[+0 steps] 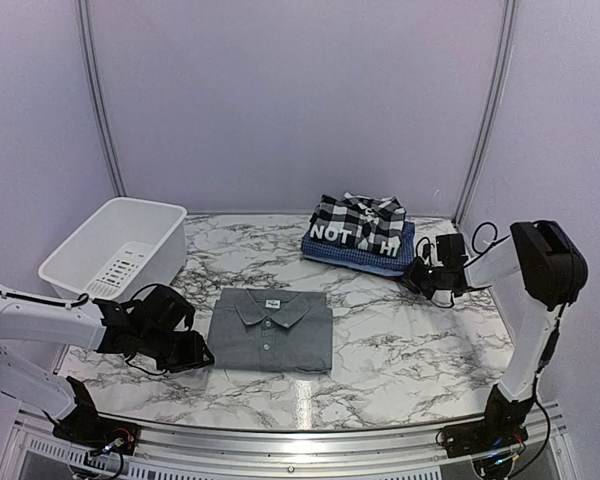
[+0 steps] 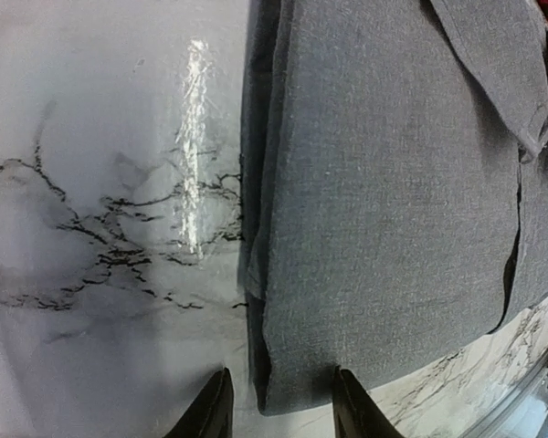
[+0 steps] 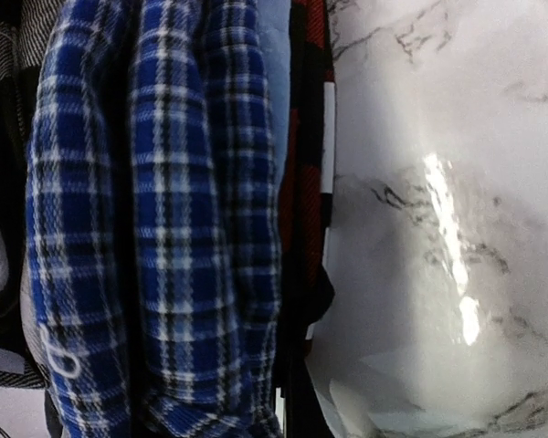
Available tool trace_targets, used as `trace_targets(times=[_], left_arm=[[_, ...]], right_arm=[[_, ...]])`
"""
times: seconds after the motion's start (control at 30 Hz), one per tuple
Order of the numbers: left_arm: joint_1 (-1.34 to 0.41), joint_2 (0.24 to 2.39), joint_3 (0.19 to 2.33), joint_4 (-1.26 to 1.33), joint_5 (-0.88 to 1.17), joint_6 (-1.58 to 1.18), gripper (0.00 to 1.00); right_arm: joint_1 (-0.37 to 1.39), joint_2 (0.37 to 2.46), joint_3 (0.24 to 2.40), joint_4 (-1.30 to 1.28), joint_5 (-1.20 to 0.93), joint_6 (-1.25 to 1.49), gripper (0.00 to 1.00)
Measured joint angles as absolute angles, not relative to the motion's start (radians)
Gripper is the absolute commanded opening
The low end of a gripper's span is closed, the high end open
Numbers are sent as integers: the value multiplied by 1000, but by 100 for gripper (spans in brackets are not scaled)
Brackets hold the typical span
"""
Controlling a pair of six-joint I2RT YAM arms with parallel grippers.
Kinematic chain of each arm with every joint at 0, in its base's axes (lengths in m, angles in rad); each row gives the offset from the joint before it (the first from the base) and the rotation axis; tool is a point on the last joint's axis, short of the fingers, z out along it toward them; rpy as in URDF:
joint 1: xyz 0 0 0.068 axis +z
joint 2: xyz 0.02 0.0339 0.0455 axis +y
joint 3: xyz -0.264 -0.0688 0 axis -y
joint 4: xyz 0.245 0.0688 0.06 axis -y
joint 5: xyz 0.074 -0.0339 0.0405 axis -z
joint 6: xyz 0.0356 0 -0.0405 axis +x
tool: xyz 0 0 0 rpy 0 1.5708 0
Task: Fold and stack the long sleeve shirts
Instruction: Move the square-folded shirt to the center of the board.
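Fold complete, I judge; stacking follows. The grey shirt [image 1: 271,330] lies on the desk [image 1: 400,350], the left end effector [image 2: 279,406] apart astride its left edge, the right end effector [image 1: 427,277] closed by the stack [image 1: 360,238] beyond. I must clamp, then lift.

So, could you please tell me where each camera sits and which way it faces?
Top external: above and behind the arms, looking down at the table; both arms, left gripper and right gripper show.
Left wrist: on the left arm, looking down at the grey shirt's edge; its own fingertips show.
Right wrist: on the right arm, facing the blue checked shirt; a dark fingertip shows.
Shared: top and left wrist both see the grey shirt.
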State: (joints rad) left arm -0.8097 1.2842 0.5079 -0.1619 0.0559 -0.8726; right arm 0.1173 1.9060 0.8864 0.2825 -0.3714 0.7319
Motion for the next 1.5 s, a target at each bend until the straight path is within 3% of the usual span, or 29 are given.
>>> trace_targets(times=[0.3,0.4,0.9,1.3,1.5], left_arm=[[-810,1345,508,-100,60,-909,5],[-810,1354,509,-96,55,-925,0],[-810,1264,501,-273,-17,-929,0],[-794,1188,474,-352,-31,-926,0],[-786,1177,473,-371,-35,-913,0]], right_arm=[[117,1783,741,274,-379,689,0],[118,1730,693,261,-383,671,0],[56,1428,520,23,-332,626,0],[-131,1478,613,-100,-278,577,0],[-126,1483,644,-126,-247,548,21]])
